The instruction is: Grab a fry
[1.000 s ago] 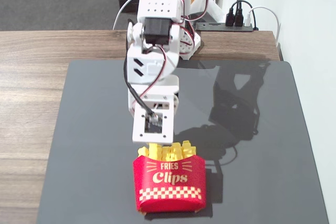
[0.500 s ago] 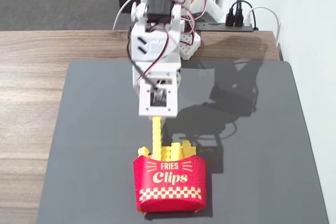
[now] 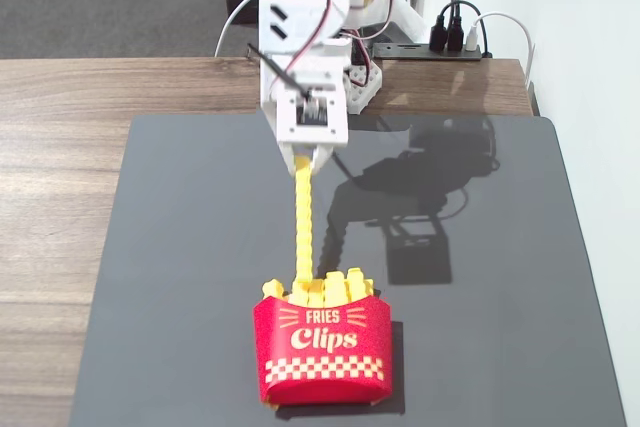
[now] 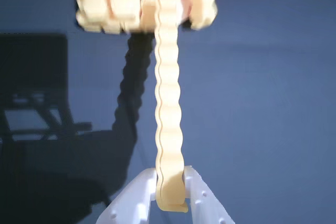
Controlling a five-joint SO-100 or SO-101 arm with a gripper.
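Note:
A long yellow wavy-edged fry (image 3: pixel 303 222) hangs from my white gripper (image 3: pixel 303 159), which is shut on its upper end. Its lower end is at the top of the red carton (image 3: pixel 322 351) printed "FRIES Clips", among several other yellow fries (image 3: pixel 338 289) lying in it. In the wrist view the fry (image 4: pixel 169 103) runs from between my gripper's (image 4: pixel 170 182) white fingers (image 4: pixel 136 198) up to the cluster of fries (image 4: pixel 121 3) at the top edge. The carton lies flat on the dark mat near the front.
A dark grey mat (image 3: pixel 180 247) covers the wooden table (image 3: pixel 60 147). The arm's base and cables (image 3: pixel 360 77) stand at the mat's back edge. A power strip (image 3: pixel 440 47) lies at the back right. A white wall (image 3: pixel 590 97) bounds the right side.

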